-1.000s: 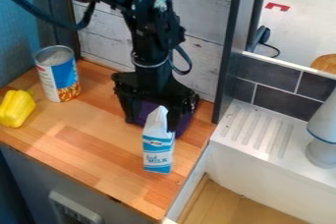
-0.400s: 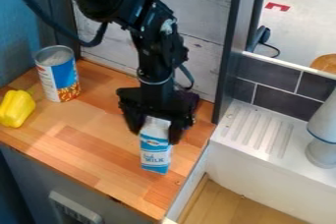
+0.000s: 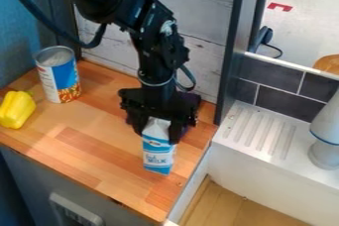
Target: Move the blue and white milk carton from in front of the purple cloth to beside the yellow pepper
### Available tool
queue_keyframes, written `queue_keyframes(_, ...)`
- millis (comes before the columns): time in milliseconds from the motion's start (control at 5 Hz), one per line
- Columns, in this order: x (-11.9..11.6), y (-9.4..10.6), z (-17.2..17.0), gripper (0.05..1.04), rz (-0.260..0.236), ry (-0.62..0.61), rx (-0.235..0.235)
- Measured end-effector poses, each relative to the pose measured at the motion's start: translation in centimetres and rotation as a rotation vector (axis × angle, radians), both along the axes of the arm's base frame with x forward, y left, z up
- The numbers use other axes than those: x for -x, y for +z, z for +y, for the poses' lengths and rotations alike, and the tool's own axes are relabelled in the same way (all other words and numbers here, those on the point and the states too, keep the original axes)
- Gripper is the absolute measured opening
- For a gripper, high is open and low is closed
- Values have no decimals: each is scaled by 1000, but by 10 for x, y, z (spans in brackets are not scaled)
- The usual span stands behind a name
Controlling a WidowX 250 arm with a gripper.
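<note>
while wide, tool (image 3: pixel 157 138) around milk carton (image 3: pixel 158 157)

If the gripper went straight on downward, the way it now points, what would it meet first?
Probably the blue-and-white carton, whose top is right at the gripper. The wooden counter lies beneath, though depth is hard to judge from this view.

Smooth wooden counter (image 3: pixel 92 131); glossy metal can (image 3: pixel 58 74); yellow pepper (image 3: pixel 17 109) with a shiny, plastic-looking surface
</note>
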State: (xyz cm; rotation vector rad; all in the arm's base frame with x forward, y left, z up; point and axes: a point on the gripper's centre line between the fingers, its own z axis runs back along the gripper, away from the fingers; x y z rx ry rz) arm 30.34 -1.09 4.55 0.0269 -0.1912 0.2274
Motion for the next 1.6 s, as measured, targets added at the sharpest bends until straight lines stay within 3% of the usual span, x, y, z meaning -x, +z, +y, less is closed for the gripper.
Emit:
queue_keyframes(200, 4, 8, 2, 831, 12, -20, -8)
queue_keyframes(400, 5, 28, 24, 831, -30, 18, -7)
queue_keyframes(800, 31, 50, 61, 831, -27, -13, 5)
queue_keyframes(1600, 37, 28, 156, 831, -40, -112, -32)
